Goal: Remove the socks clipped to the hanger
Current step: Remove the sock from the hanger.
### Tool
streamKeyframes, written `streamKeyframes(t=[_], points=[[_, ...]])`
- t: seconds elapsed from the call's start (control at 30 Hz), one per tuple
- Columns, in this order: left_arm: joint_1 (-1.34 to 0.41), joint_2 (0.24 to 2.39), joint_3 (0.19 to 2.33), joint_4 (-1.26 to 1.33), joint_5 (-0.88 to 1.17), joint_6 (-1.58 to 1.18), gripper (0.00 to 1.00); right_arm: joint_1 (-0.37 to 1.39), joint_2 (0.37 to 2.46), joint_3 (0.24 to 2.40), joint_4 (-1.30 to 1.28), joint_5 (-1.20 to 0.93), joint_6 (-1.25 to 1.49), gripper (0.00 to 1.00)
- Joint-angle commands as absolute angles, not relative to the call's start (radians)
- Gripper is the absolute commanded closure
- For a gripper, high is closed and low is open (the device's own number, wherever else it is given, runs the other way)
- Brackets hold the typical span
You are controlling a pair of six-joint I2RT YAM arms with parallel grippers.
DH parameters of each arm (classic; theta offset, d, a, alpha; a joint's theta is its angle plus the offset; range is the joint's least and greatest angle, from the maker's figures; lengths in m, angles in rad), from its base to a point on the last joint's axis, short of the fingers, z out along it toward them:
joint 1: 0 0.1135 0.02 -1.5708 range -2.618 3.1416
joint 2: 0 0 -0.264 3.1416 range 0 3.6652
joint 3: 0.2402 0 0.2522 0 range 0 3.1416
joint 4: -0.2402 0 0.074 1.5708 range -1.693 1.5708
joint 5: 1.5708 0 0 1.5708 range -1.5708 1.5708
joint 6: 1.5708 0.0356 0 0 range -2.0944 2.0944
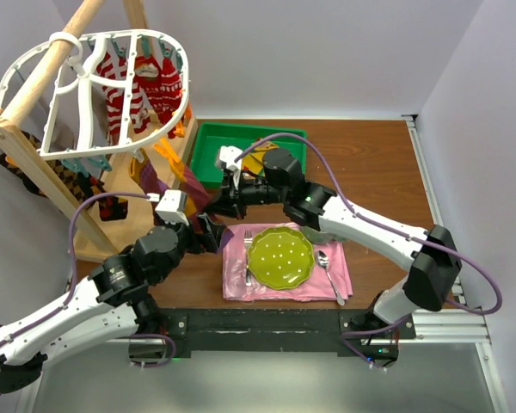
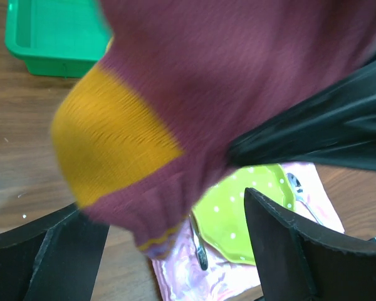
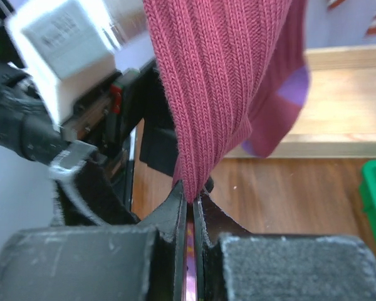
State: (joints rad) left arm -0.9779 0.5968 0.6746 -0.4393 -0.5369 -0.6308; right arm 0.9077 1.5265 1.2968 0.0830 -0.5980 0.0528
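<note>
The white oval hanger hangs from a wooden pole at the upper left. Red-and-white striped socks are clipped under it. A maroon sock with a mustard heel hangs lower down. My right gripper is shut on the maroon sock, pinching its lower edge. In the top view the right gripper sits just right of the rack. My left gripper is open just below the same sock, whose cuff end dangles between the spread fingers.
The wooden rack stands at the left with more socks hanging low. A green bin is behind the grippers. In front, a pink napkin carries a green dotted plate, a fork and a spoon.
</note>
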Motion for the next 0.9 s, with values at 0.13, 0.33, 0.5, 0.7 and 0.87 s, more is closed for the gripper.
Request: streamKeyframes(t=[0.13,0.33,0.5,0.7,0.87], points=[[-0.980,0.591,0.658,-0.330,-0.586,-0.561,0.16,0.893,1.604,1.413,0.060,-0.719,0.055,1.00],[-0.980,0.592,0.634,-0.292,-0.610,-0.545,0.68,0.890,1.635,1.445,0.074,-0.739,0.080,1.00],[-0.980,0.592,0.623,-0.287,-0.618,-0.548,1.00,0.890,1.646,1.451,0.081,-0.742,0.092,1.00],[-0.980,0.592,0.606,-0.281,-0.604,-0.557,1.00,0.890,1.632,1.433,0.084,-0.658,0.100,0.85],[-0.980,0.617,0.603,-0.272,-0.594,-0.565,1.00,0.890,1.591,1.394,0.115,-0.580,0.112,0.72]])
